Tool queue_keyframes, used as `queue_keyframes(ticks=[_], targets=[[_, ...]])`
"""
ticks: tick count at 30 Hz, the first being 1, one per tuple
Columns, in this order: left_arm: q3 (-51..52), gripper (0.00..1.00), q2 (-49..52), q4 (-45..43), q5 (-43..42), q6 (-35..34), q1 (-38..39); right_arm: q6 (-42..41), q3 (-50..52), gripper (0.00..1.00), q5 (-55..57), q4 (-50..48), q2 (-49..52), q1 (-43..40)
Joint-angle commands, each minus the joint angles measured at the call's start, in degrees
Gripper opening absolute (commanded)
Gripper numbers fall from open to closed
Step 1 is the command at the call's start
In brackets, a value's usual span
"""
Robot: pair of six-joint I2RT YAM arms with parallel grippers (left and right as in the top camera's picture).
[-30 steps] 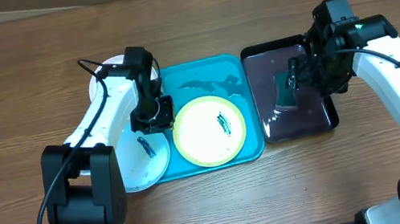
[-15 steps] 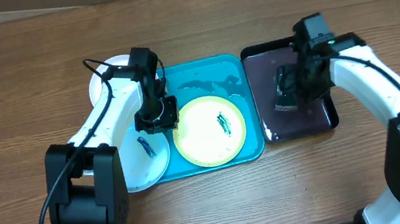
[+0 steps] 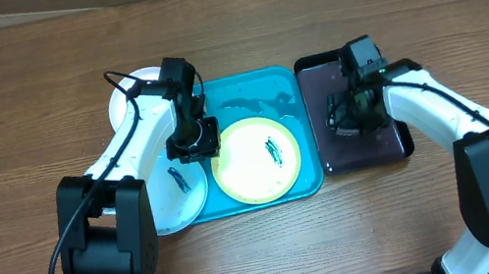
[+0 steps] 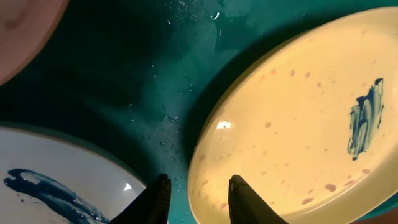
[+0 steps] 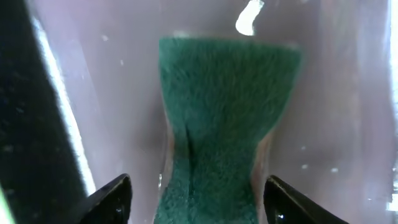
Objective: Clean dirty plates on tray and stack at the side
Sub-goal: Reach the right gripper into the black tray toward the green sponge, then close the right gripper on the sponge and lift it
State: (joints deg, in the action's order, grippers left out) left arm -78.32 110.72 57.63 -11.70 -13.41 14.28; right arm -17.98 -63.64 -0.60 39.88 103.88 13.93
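Note:
A yellow-green rimmed plate point(image 3: 256, 160) with a cream centre and a blue-green smear lies in the turquoise tray point(image 3: 252, 91). My left gripper point(image 3: 191, 146) point(image 4: 199, 179) is low at its left edge. It is open a little, one finger over the tray and the other over the plate point(image 4: 292, 124), the rim between them untouched. A pale plate point(image 3: 179, 193) point(image 4: 56, 177) with a dark smear overlaps the tray's left rim. A white plate point(image 3: 130, 88) sits behind my left arm. My right gripper point(image 3: 345, 115) point(image 5: 198, 180) stands open around a green sponge point(image 5: 224, 118), gaps on both sides.
The sponge lies in a black tray with a purple inside point(image 3: 379, 139), right of the turquoise tray. Water drops wet the turquoise tray point(image 4: 174, 118) near the yellow-green plate. Bare wooden table point(image 3: 27, 144) surrounds both trays.
My right gripper has moved left and down over the sponge in the black tray, its jaws narrowing. My left gripper stayed at the plate's rim and opened slightly.

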Motion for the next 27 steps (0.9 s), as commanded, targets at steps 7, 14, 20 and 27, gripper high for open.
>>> queue_keyframes(ticks=[7,14,20,27], targets=[[0.33,0.36,0.57,0.24,0.13,-0.55,0.37,-0.5,2.6,0.29,1.16,1.01,0.39,0.2],[0.33,0.39,0.57,0.35,0.13,-0.55,0.37,1.38,-6.58,0.88,0.98,14.05,0.39,0.2],[0.33,0.4,0.57,0.39,0.13,-0.57,0.37,4.46,-7.58,0.86,2.08,11.78,0.52,0.2],[0.33,0.4,0.57,0.44,0.13,-0.55,0.37,2.93,-4.02,0.68,2.1,7.8,0.55,0.2]])
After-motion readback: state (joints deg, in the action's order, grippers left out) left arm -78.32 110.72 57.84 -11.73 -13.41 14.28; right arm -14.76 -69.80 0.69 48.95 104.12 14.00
